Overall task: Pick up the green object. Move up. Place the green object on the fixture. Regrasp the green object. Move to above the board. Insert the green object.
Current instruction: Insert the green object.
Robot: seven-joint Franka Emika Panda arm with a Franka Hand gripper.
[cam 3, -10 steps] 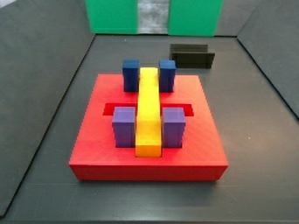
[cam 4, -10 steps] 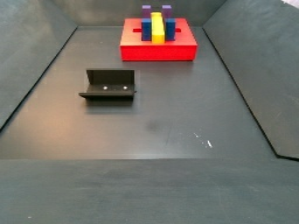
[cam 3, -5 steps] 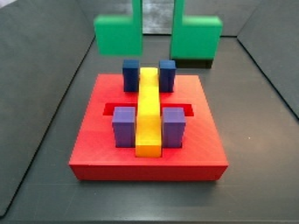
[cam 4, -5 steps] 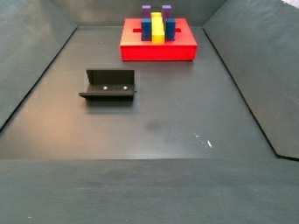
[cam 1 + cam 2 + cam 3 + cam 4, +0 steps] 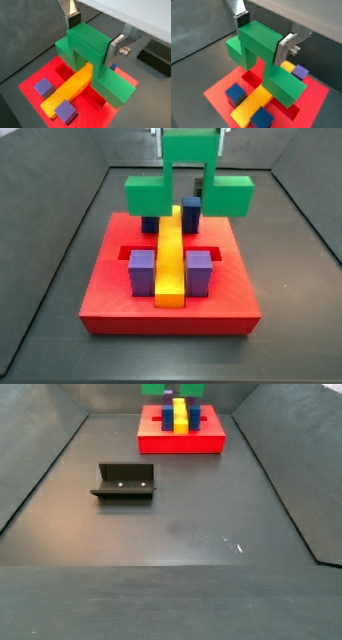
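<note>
In both wrist views the pincer (image 5: 92, 36) clamps the bright, notched green object (image 5: 261, 52) above the board (image 5: 167, 306).

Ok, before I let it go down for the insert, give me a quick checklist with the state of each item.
1. Green object held between the gripper fingers: ok.
2. Gripper over the board, at its far end in a side view: ok.
3. Green object's legs straddling the yellow bar: not yet.
4. Legs lined up with the slot: cannot tell.
5. Blue blocks clear of the legs: cannot tell.
6. Fixture away from the path: ok.
</note>
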